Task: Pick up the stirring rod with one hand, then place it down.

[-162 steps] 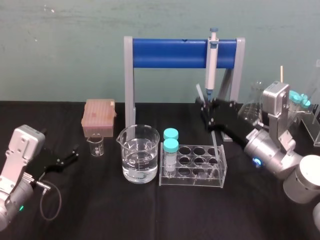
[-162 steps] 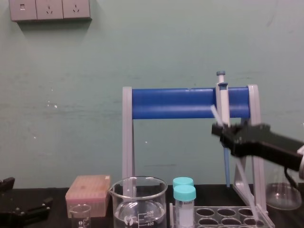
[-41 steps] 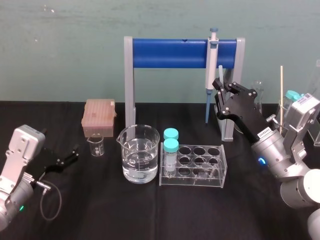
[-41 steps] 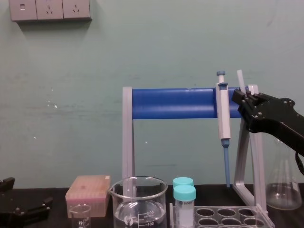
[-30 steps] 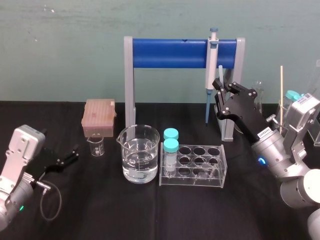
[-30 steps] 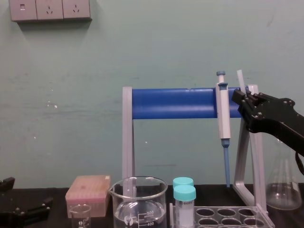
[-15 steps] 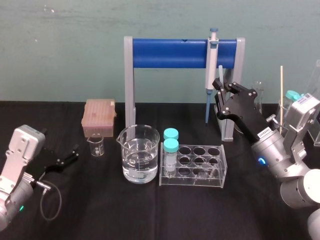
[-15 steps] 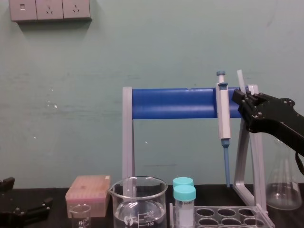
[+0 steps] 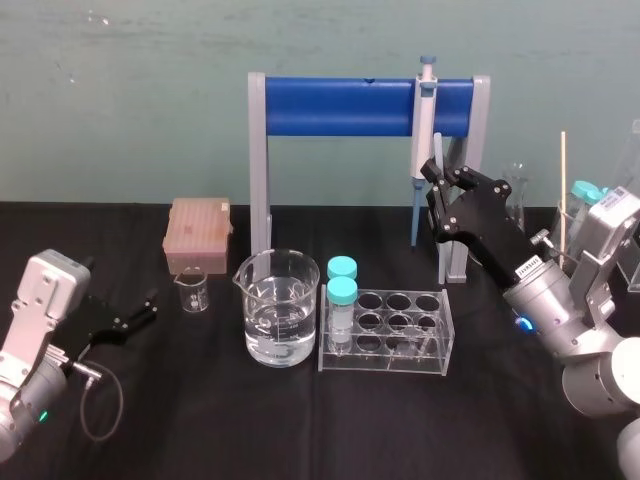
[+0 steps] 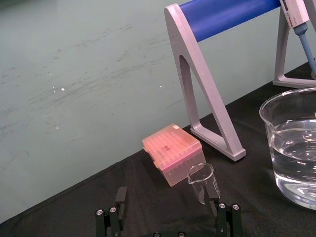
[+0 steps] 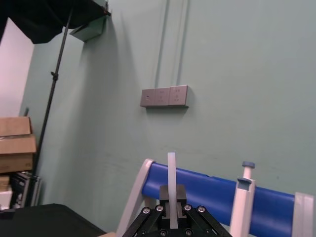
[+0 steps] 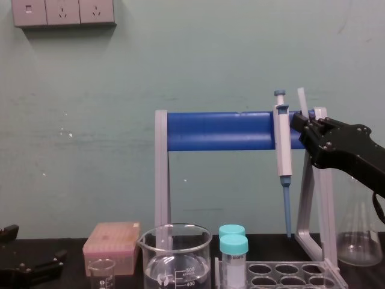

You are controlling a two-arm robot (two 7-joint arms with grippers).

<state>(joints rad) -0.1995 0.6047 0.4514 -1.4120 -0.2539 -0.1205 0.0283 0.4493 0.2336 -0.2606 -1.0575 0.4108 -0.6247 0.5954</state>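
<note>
Holding item: right tool (image 9: 440, 188), black, raised well above the black surface (image 9: 200, 410) at the right end of the pipette stand (image 9: 340, 108). Its two fingers are closed narrowly on the stirring rod (image 9: 437, 150).

Stirring rod: thin, translucent white, clamped near its upper part and standing close to upright with a slight tilt. In the chest view the stirring rod (image 12: 301, 99) rises from the right tool (image 12: 302, 124), and its top clears the stand's blue bar. It sits just beside the pipette (image 12: 281, 141), between that and the stand's right leg. In the right wrist view the stirring rod (image 11: 171, 173) projects straight up out of the right tool (image 11: 172, 205), with the blue bar behind it.

Left tool (image 9: 140, 312): low over the surface at the far left, idle. In the left wrist view the left tool (image 10: 168, 224) has its fingers (image 10: 224, 217) spread wide, with nothing between them.

Other stock on the surface:
- Pink tip box (image 9: 198, 232), near the stand's left leg.
- Small beaker (image 9: 192, 292), just in front of the tip box.
- Large beaker (image 9: 277, 307), part filled with clear liquid.
- Clear tube rack (image 9: 395, 335), just beside the large beaker, carrying two teal-capped tubes (image 9: 341, 290) at its left end.
- Conical flask (image 12: 358, 232), behind the right arm.
</note>
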